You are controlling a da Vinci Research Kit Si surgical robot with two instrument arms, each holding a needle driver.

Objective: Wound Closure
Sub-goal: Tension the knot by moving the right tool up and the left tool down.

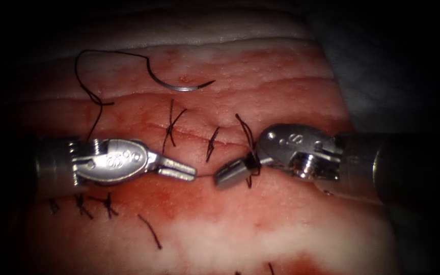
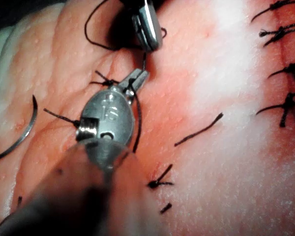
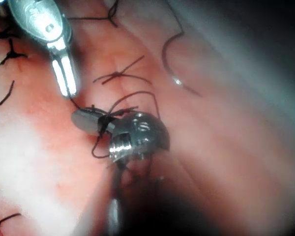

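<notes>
Left tool (image 1: pixel 187 171) is clenching the thread (image 1: pixel 205 175) at its jaw tips. Right tool (image 1: pixel 234 171), thread wrapping round its jaws, is looking clenched too, probably for a knot. Needle (image 1: pixel 176 84) is lying loose on the tissue (image 1: pixel 281 91), well beyond both jaws.

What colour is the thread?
The thread is dark, near black; the endoscope view shows it best, trailing from the needle.

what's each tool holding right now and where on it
Left tool grips the thread partway along; right tool has thread looped round its jaws. Needle lies free on the tissue.
</notes>
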